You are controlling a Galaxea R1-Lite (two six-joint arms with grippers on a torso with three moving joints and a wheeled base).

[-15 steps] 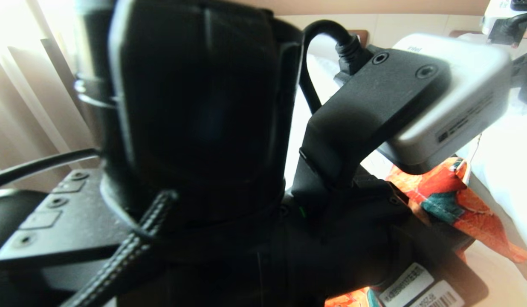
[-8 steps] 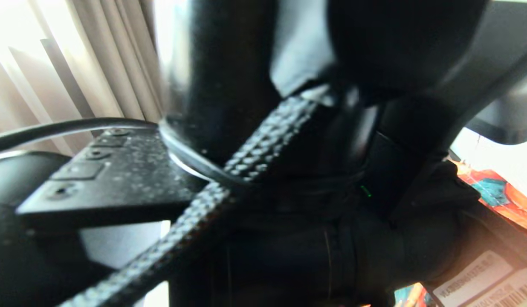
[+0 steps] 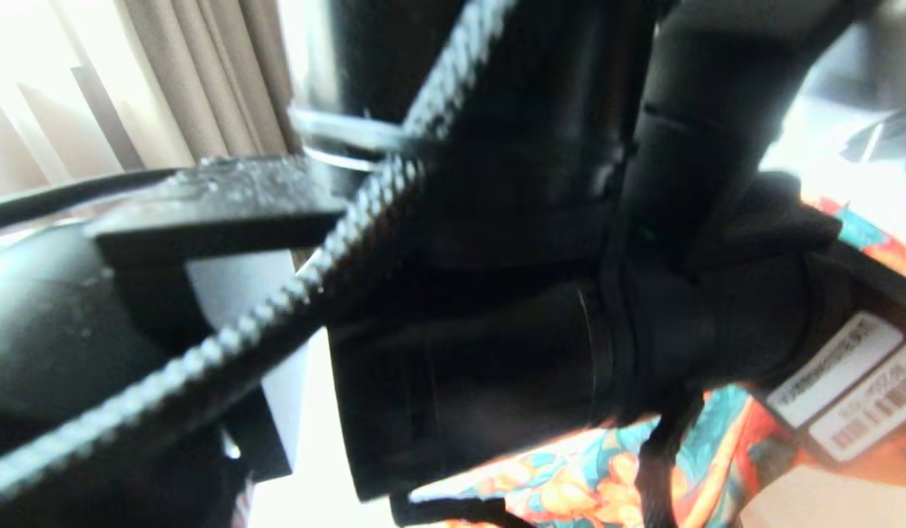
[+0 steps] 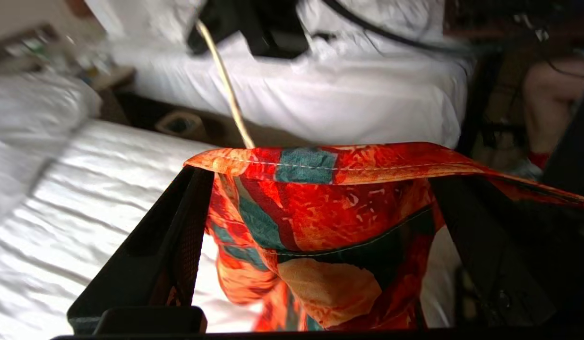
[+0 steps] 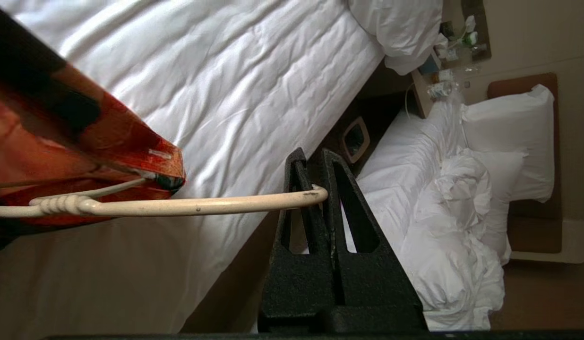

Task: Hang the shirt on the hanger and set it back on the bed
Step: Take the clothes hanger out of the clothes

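The shirt point(image 4: 320, 208), orange-red with teal patches, hangs in folds, and its stitched edge lies across the tips of my left gripper point(image 4: 318, 177). That gripper is open, its fingers wide apart on either side of the cloth. The cream hanger point(image 5: 202, 205) runs level from the shirt point(image 5: 60, 141) to my right gripper point(image 5: 313, 158), which is shut on the hook's curved end. The hanger's wire point(image 4: 226, 85) rises behind the shirt. The bed point(image 5: 462, 226) with the bunched duvet and brown headboard lies across the aisle. In the head view the shirt point(image 3: 570, 477) shows below my arms and at the right edge.
A second white bed point(image 5: 226, 71) lies under the shirt. A dark aisle with a small bin separates the two beds. A cluttered nightstand point(image 5: 443, 61) stands at their head. A person's leg point(image 4: 552, 108) shows beyond. Curtains point(image 3: 204, 73) hang at the left.
In the head view the black arm close to the camera has swung up and across. Its grey wrist camera has partly left the picture, and more of the shirt shows below.
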